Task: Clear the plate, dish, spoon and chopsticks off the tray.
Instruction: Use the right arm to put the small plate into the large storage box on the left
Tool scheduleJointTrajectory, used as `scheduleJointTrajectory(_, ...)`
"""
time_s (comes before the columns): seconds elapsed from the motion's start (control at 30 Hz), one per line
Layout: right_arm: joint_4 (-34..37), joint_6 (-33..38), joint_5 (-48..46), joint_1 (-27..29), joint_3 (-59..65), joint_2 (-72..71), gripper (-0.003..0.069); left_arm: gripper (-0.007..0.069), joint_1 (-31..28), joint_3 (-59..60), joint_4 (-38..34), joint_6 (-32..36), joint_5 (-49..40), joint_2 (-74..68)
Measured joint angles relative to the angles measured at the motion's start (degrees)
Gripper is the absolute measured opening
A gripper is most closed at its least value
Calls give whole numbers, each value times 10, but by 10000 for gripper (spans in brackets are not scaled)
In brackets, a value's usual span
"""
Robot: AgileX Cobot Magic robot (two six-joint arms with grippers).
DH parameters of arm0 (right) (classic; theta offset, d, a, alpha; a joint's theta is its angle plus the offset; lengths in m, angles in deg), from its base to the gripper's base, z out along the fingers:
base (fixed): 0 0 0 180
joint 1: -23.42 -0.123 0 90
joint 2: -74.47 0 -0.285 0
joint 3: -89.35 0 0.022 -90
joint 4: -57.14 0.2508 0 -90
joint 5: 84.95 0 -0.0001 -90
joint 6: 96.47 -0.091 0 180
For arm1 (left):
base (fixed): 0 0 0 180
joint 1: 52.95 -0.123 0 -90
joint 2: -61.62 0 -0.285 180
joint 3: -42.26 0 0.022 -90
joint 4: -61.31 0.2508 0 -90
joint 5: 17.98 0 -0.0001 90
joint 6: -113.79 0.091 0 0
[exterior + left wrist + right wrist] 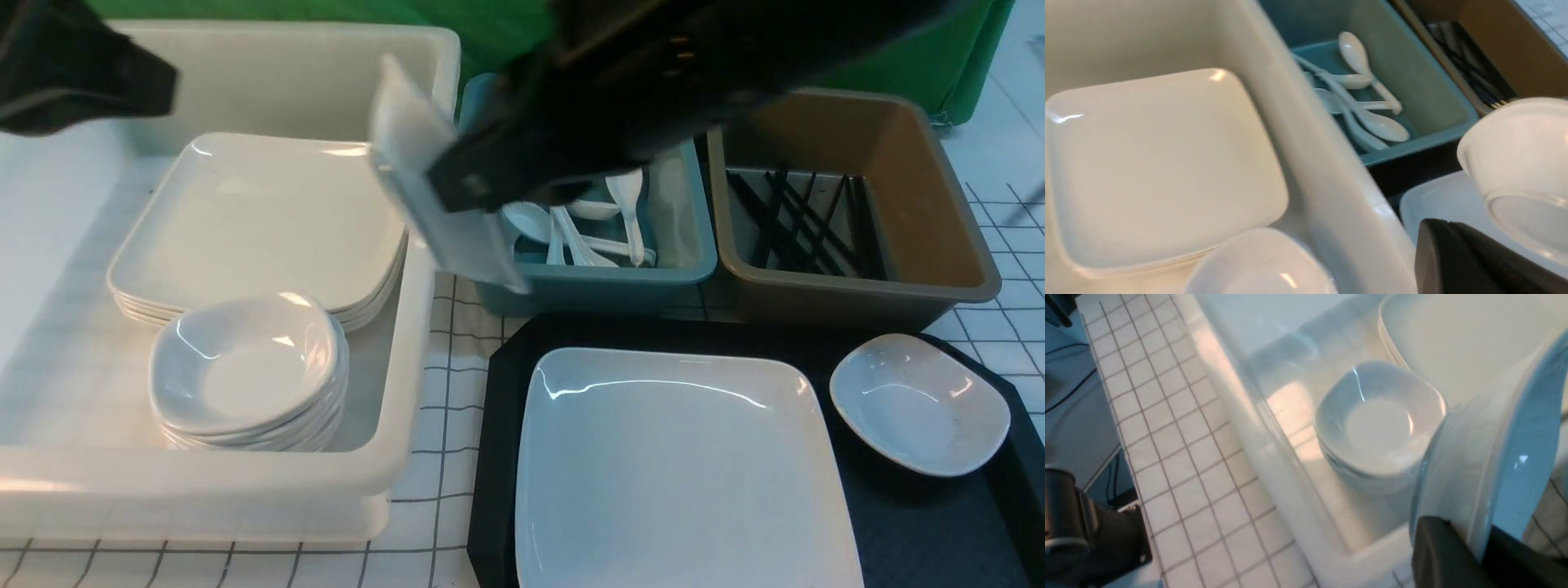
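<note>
my left pincer [155,86] is pressed together. the white tub [412,359] holds stacked plates [261,220] and dishes [245,367]. my right pincer [457,192] pinches a tilted dish [416,155]; a thin rim grip could let it slip, or it might, as far as the blur shows, clip the tub's right edge. spoons [629,212] lie in the blue tub [612,282], the plate [678,482] by the tray's [492,457] left edge, chopsticks [804,220] in the brown tub [857,298], another dish [918,404] near the tray's far right corner.

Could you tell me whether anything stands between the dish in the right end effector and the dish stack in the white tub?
Only the tub's side wall lies between the held dish and the stack; the dish looks raised enough to pass over. Nothing else visible blocks it.
</note>
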Motion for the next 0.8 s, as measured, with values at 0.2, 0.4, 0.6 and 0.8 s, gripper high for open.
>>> scheduleJointTrajectory(0.2,-28,1,42,-46,-116,145,45,-3,-105,52,-5,-26,1,29)
scheduleJointTrajectory(0.4,-38,7,52,-71,-172,244,45,-3,-125,78,-7,-26,-3,29)
scheduleJointTrajectory(0.6,-76,9,65,-84,-175,280,58,-3,-125,79,-11,-27,-7,29)
scheduleJointTrajectory(0.8,-90,12,71,-93,-176,285,261,-3,-125,79,-16,-27,-8,29)
